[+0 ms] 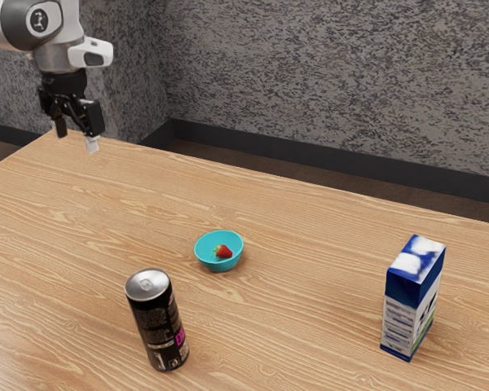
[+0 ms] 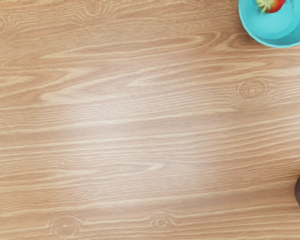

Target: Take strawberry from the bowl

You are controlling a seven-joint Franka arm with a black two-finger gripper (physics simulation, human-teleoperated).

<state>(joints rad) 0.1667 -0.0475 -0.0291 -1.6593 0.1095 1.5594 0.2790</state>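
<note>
Strawberry (image 1: 222,252) in teal bowl (image 1: 219,265), well in from the worktop's (image 1: 301,244) far edge, nearer black can (image 1: 157,322) than carton (image 1: 411,297). Gripper (image 1: 77,137) high up, by the far corner at the exterior view's left, fingers well apart, nothing held. Fruit lies out ahead and below, toward the exterior view's right; probably reach across, then down (bowl rim might get bumped).

The strawberry (image 2: 276,5) is red with pale green leaves, the bowl (image 2: 270,39) turquoise. Wavy grain and knots pattern the light brown table (image 1: 301,277). The can (image 1: 156,320) is black, silver and magenta, the carton (image 1: 405,289) blue and white, the wall (image 1: 326,81) mottled grey.
</note>
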